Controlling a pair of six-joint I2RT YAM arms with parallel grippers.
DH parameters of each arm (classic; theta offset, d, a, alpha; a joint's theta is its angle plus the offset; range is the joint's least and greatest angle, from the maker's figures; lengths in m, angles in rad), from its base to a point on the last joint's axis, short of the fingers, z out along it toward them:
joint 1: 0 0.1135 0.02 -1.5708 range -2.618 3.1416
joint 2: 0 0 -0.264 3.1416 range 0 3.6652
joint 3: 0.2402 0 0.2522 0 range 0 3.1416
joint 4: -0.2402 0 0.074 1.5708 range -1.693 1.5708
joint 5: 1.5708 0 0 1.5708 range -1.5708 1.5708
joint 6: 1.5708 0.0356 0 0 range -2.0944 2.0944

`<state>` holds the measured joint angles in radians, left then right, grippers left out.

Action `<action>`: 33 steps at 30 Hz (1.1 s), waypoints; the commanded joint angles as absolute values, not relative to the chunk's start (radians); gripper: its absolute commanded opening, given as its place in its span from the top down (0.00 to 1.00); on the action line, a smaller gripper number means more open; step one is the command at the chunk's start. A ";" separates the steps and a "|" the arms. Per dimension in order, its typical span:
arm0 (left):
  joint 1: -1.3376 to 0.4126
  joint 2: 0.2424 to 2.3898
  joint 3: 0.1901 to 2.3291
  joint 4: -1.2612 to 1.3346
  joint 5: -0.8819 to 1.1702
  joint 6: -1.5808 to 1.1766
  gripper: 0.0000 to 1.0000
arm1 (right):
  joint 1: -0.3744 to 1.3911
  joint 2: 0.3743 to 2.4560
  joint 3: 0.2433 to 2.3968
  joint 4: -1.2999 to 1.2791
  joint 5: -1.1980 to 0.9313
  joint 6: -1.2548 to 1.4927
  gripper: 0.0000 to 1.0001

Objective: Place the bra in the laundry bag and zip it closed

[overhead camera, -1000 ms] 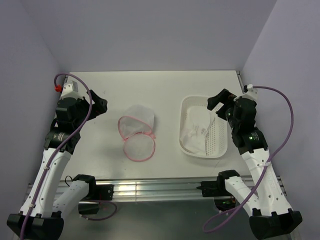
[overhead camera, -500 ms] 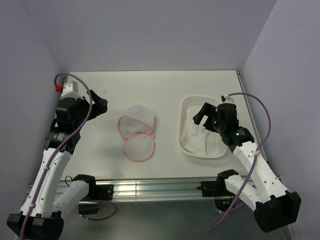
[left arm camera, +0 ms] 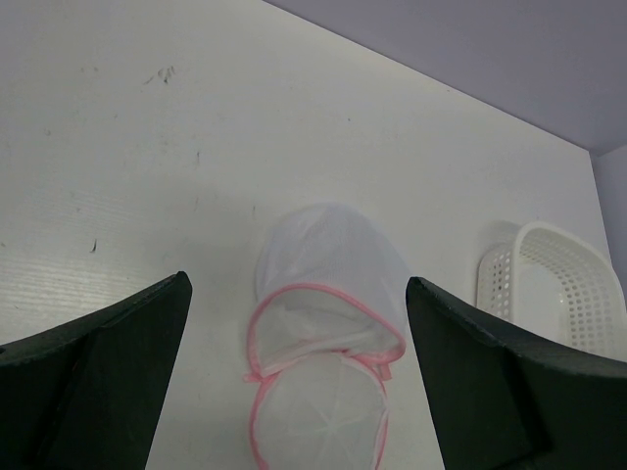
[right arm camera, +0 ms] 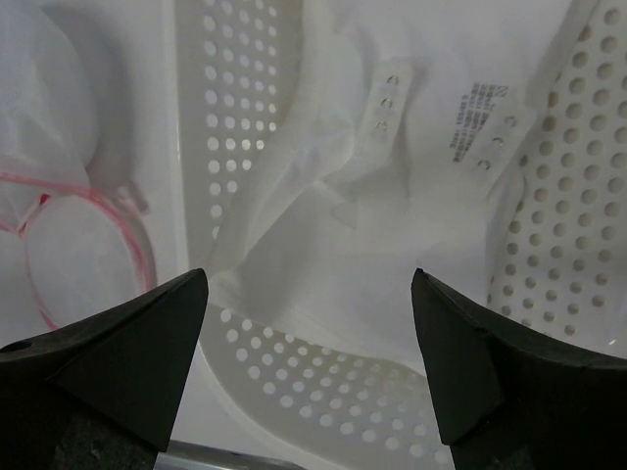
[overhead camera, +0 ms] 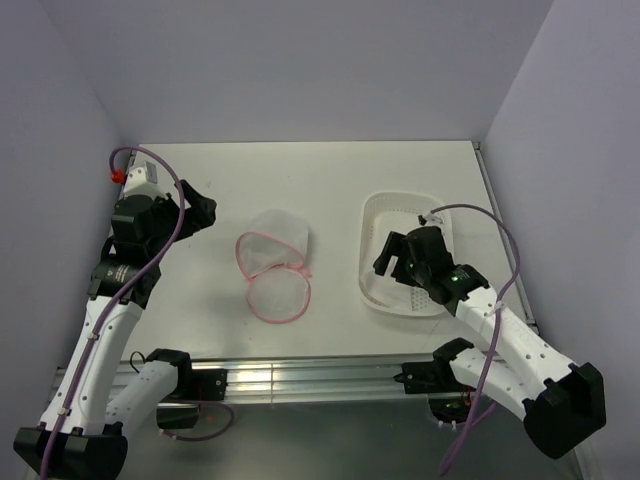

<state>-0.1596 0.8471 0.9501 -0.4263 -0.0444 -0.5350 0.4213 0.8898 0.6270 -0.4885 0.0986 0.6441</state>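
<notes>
The laundry bag [overhead camera: 273,262], white mesh with pink rims, lies open in the middle of the table, its round lid flap folded down toward me. It also shows in the left wrist view [left arm camera: 323,323] and at the left edge of the right wrist view [right arm camera: 69,225]. The white bra [right arm camera: 382,176] lies in the white perforated basket [overhead camera: 405,298], mostly hidden by my right arm in the top view. My right gripper [overhead camera: 393,258] [right arm camera: 309,367] is open over the basket's near left part, above the bra. My left gripper [overhead camera: 198,213] [left arm camera: 294,392] is open and empty, left of the bag.
The basket [right arm camera: 323,382] stands at the right of the table [overhead camera: 300,180], near the right wall. Purple walls close the table at back and both sides. A metal rail [overhead camera: 300,375] runs along the near edge.
My right gripper has swung left and toward me, from the basket's far right rim to over its near left part. The left arm and the bag have not moved.
</notes>
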 commanded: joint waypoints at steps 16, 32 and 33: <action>-0.156 0.853 0.951 -0.383 -0.020 -0.525 0.01 | 0.529 1.067 0.635 -0.373 0.170 0.862 0.18; -0.175 0.934 0.949 -0.376 0.035 -0.517 0.01 | 0.545 1.049 0.578 -0.341 0.129 0.919 0.37; -0.202 0.957 0.956 -0.389 0.023 -0.515 0.01 | 0.545 1.048 0.575 -0.336 0.126 0.917 0.39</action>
<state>-0.1673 0.9100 0.9493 -0.4091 -0.0040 -0.5346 0.5373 1.0695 0.5873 -0.3740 0.1253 0.9043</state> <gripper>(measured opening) 0.992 0.628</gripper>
